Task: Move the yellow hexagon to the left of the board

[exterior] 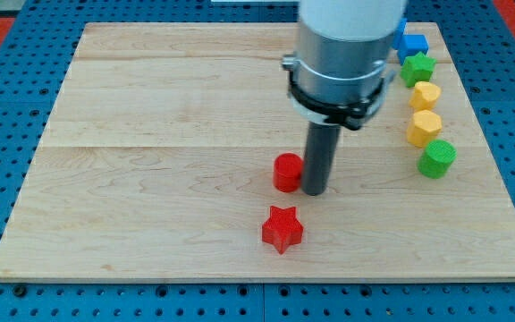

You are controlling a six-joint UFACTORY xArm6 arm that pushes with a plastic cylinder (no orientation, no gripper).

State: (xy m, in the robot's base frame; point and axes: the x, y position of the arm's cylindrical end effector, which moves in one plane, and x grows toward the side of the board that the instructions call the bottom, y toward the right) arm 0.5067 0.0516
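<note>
The yellow hexagon point(424, 128) is a small, squat, six-sided block of plain yellow, lying near the view's right edge of the wooden board point(150, 161); just above it sits a second yellow block point(426, 95), its shape harder to make out; above that a green block point(417, 68) and a blue block point(410, 44); just below the hexagon, a green cylinder point(436, 158); the five form a column. My tip point(315, 190) rests mid-board, touching the right side of a red cylinder point(287, 172), well apart from the hexagon; a red star point(282, 228) lies below; there are no fingers, only the rod.
</note>
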